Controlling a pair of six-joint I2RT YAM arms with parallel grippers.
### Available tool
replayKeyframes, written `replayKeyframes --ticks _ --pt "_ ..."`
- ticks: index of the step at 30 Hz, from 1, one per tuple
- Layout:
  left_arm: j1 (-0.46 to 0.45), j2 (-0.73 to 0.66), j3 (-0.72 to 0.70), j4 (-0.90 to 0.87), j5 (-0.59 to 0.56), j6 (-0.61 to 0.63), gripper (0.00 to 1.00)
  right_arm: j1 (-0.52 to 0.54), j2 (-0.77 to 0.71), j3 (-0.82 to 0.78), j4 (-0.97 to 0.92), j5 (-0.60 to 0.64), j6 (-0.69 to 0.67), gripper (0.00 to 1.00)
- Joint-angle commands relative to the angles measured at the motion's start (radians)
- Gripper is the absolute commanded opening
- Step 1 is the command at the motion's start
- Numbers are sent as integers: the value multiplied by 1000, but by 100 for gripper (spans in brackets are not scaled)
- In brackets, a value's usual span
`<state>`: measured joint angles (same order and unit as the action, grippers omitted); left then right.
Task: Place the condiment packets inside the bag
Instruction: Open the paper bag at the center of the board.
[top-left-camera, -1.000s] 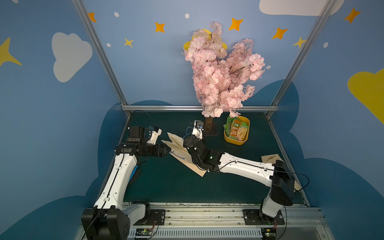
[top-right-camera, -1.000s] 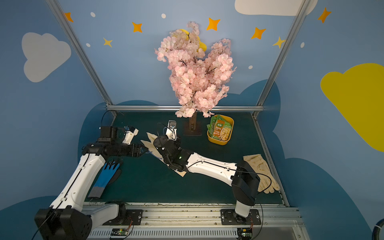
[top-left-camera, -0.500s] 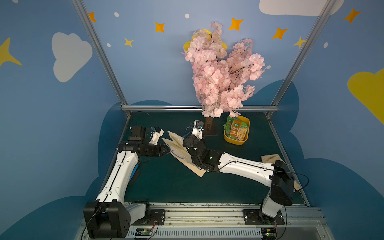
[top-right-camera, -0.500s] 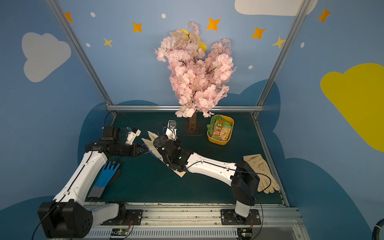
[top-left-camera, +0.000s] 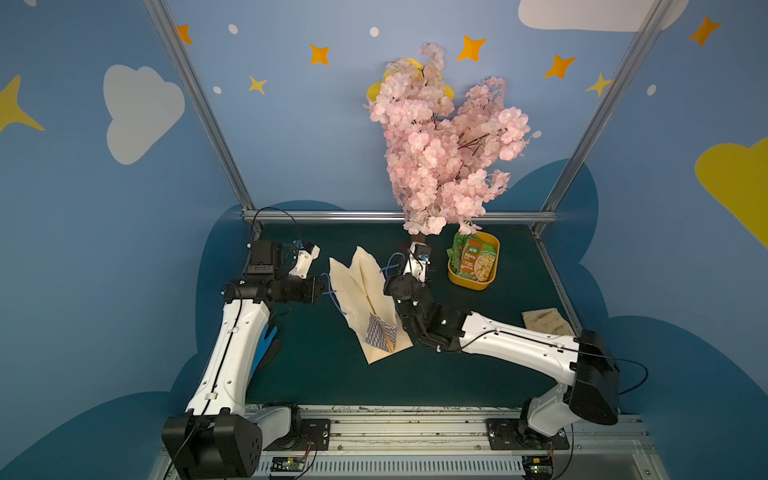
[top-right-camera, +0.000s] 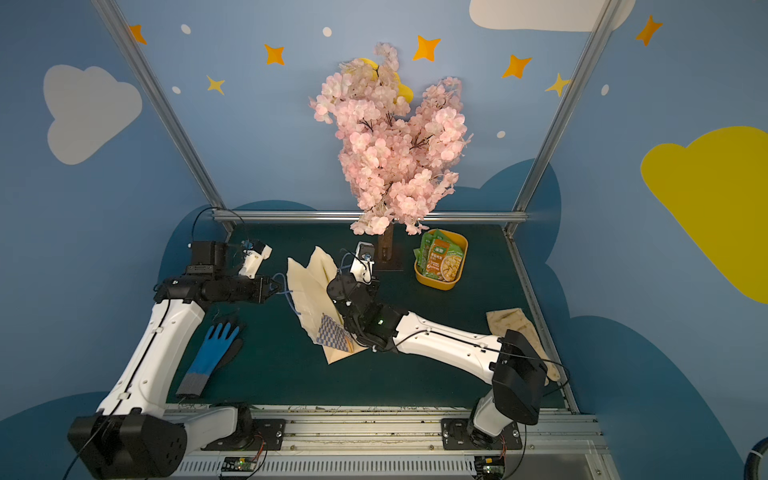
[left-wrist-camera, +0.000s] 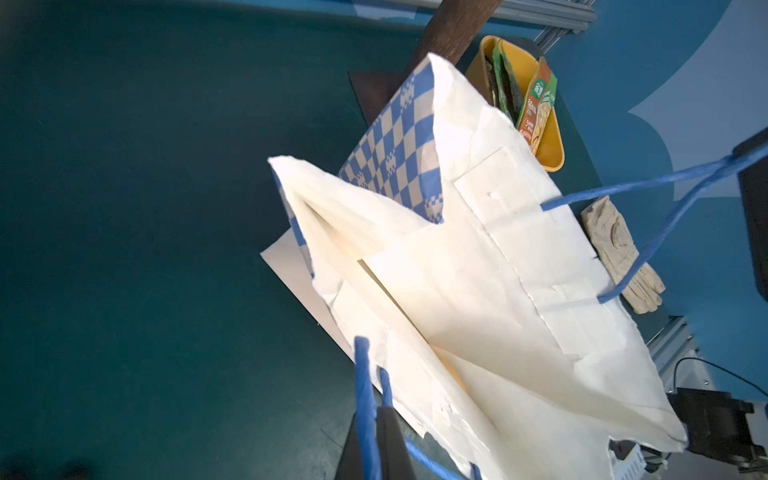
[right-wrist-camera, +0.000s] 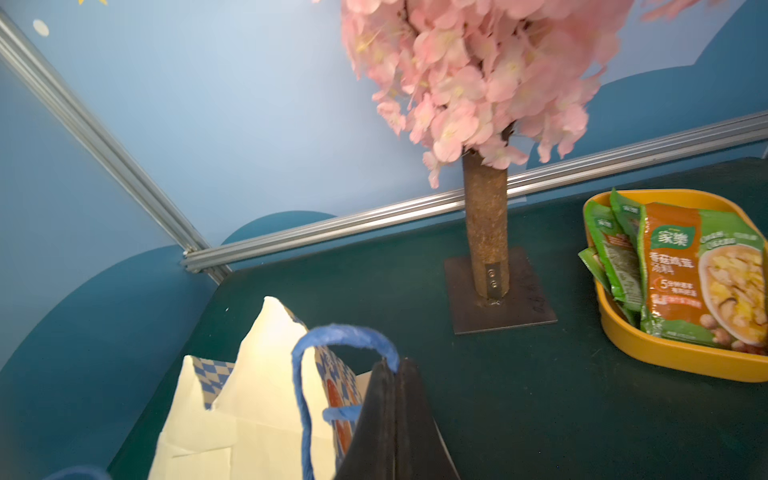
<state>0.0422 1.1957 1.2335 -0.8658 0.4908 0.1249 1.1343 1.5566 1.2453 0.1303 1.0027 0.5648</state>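
Pinching from opposite sides, two sets of fingers hold the bag (top-left-camera: 361, 291) by its mouth in the middle of the desk (top-left-camera: 415, 374). The left fingers (left-wrist-camera: 392, 449) are closed on one blue cord handle (left-wrist-camera: 365, 390). The right fingers (right-wrist-camera: 386, 419) are closed on the other cord handle (right-wrist-camera: 345, 332). Between them the cream rim spreads open, its creased edges rising in two points toward the back rail (top-left-camera: 395, 216), while the bag's base lies toward the front.

The packets (top-left-camera: 476, 259) stand bunched in the yellow tub (top-left-camera: 467, 284) near the back right corner. The tub sits just beside the base plate of the tree (top-right-camera: 385, 247) and apart from the bag. Bare green desk lies between bag and tub and along the middle of the front. A beige glove (top-left-camera: 542, 320) hugs the right edge, and a blue glove (top-right-camera: 212, 353) lies near the front left.
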Motion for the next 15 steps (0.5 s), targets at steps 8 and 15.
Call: replayKeyframes --ticks 8,15 --pt "2 -53 79 -63 -101 182 3 -71 -163 -120 -147 66 103 0" --pt "4 -52 46 27 -233 261 3 -94 -268 -182 -236 -34 67 0"
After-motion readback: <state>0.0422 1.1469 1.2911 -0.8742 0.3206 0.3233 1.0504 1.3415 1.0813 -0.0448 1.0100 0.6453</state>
